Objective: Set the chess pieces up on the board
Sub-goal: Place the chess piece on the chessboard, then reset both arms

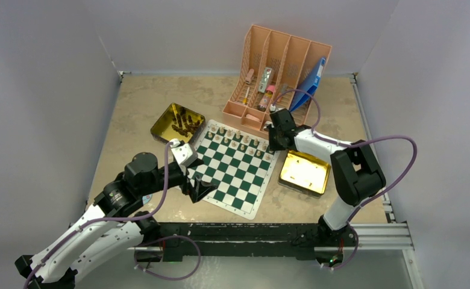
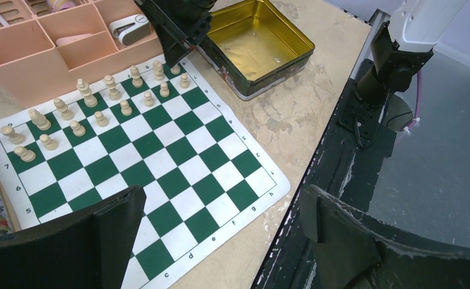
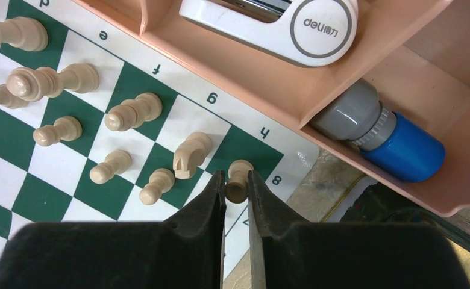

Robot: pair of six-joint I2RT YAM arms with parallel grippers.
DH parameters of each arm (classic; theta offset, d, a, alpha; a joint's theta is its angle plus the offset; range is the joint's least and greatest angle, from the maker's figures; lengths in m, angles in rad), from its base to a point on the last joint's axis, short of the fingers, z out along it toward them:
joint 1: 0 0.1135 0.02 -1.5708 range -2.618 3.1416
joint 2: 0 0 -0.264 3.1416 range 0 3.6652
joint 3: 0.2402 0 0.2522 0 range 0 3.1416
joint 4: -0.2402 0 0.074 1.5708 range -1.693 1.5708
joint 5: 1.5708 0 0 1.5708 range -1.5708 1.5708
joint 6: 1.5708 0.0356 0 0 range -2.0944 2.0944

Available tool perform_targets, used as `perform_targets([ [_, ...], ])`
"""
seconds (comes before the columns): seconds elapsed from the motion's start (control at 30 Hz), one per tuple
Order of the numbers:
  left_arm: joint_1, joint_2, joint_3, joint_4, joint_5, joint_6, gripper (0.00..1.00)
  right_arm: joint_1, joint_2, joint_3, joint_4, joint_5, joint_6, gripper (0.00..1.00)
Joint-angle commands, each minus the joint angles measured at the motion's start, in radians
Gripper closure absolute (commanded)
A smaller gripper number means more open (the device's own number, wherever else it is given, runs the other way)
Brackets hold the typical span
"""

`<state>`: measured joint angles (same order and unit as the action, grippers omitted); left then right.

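The green-and-white board (image 1: 232,174) lies mid-table. Pale tan chess pieces (image 1: 238,137) stand in two rows along its far edge and also show in the left wrist view (image 2: 103,96). My right gripper (image 1: 276,141) is at the board's far right corner. In the right wrist view it (image 3: 237,178) is shut on a pale piece (image 3: 240,168) over the corner square marked h and 8. I cannot tell if that piece touches the board (image 3: 15,198). My left gripper (image 2: 220,198) is open and empty above the board's near edge (image 2: 160,162). Dark brown pieces (image 1: 184,123) lie in the left gold tin.
A gold tin (image 1: 169,114) sits at the board's far left. An empty gold tin (image 1: 305,171) sits right of the board and shows in the left wrist view (image 2: 256,42). A pink desk organizer (image 1: 275,78) with pens, a white device (image 3: 281,21) and a blue-grey tube (image 3: 383,129) stands just behind the board.
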<state>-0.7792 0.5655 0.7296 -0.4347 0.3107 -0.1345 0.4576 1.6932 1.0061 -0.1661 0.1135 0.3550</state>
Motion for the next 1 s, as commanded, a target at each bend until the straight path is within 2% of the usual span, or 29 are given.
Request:
perform_targets([
  [0.0, 0.003, 0.0, 0.024, 0.035, 0.007, 0.016, 0.0, -0.002, 0.0, 0.012, 0.009, 0.016, -0.01, 0.79],
  [0.33, 0.003, 0.006, 0.022, 0.028, -0.011, 0.012, 0.0, -0.003, -0.018, 0.042, -0.02, 0.038, -0.005, 0.62],
  [0.53, 0.003, 0.027, 0.028, 0.005, -0.099, -0.017, 0.0, -0.003, -0.064, 0.069, -0.067, 0.066, 0.002, 0.52],
  [0.7, 0.003, 0.04, 0.044, -0.013, -0.228, -0.075, 0.0, -0.003, -0.153, 0.078, -0.099, 0.051, 0.004, 0.42],
  [0.9, 0.003, 0.056, 0.077, -0.003, -0.237, -0.195, 0.0, 0.008, -0.32, 0.079, -0.152, -0.003, 0.001, 0.4],
  [0.97, 0.003, 0.074, 0.104, -0.017, -0.263, -0.267, 0.0, 0.018, -0.395, 0.077, -0.154, -0.029, 0.012, 0.34],
])
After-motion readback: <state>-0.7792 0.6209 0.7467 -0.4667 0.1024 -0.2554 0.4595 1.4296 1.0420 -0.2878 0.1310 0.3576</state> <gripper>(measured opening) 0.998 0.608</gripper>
